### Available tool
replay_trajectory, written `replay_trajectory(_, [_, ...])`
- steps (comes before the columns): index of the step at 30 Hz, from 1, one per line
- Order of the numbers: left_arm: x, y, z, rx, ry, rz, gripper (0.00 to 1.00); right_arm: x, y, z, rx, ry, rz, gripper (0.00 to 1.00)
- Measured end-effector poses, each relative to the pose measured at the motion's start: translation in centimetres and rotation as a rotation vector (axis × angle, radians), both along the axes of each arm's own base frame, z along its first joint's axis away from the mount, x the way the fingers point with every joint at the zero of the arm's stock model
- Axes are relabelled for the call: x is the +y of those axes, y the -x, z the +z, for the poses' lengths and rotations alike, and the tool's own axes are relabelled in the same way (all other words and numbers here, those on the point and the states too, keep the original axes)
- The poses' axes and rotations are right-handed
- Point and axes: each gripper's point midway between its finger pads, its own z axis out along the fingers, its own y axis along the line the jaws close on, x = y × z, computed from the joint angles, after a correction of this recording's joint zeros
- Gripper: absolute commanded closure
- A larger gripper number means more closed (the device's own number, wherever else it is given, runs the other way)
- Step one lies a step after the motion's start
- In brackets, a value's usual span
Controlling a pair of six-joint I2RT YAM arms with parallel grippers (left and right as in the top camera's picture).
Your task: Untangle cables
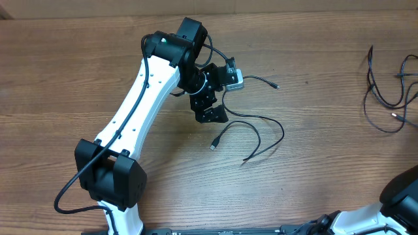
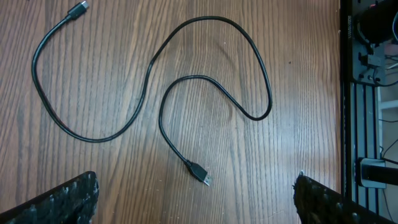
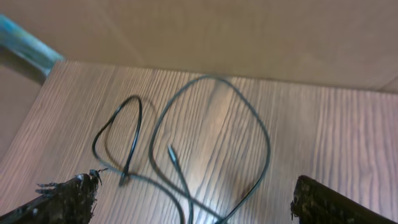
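Left gripper point(image 2: 196, 204): jaws wide apart, hovering over one loose cable point(image 2: 198, 173) mid-worktop point(image 1: 313, 183). Right gripper point(image 3: 193, 202): jaws spread, gripping nothing, over other cables point(image 3: 268, 146) looped near the worktop's right edge.

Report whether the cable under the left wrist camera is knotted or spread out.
Spread out: the cable lies in open curves, never crossing itself.

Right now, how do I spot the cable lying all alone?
Look at the white arm on the table. Beside its pincer lies a thin black cable, curled loosely. It's one cord with a silvery plug, not crossed over others like the bunch at the table's right edge.
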Motion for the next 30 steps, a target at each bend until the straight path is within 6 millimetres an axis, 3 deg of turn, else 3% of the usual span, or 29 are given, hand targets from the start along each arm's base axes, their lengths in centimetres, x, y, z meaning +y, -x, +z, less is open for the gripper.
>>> replay_trajectory(4, [0.0,0.0,0.0,0.0,0.0,0.0,0.0,0.9,-0.2,0.1,-0.006,-0.029,0.042,0.0])
replay_trajectory(8, [0.0,0.0,0.0,0.0,0.0,0.0,0.0,2.7,-1.2,2.4,-0.077,-0.045,0.156,0.0])
replay_trajectory(12, [0.0,0.0,0.0,0.0,0.0,0.0,0.0,7.1,-3.1,6.5,-0.222,-0.081,0.403,0.0])
replay_trajectory(15, [0.0,0.0,0.0,-0.001,0.0,0.0,0.0,10.6,-4.4,7.9,-0.299,-0.146,0.57,0.0])
replay_trajectory(22, [0.0,0.0,0.0,0.0,0.0,0.0,0.0,20.4,-5.4,5.9,-0.273,-0.408,0.84,0.0])
replay_trajectory(23, [0.0,0.0,0.0,-0.001,0.0,0.0,0.0,22.3,-5.3,5.4,-0.246,-0.45,0.879,0.0])
replay_trajectory(30, [0.0,0.0,0.0,0.0,0.0,0.0,0.0,30.5,-3.4,2.7,-0.047,-0.606,1.006,0.0])
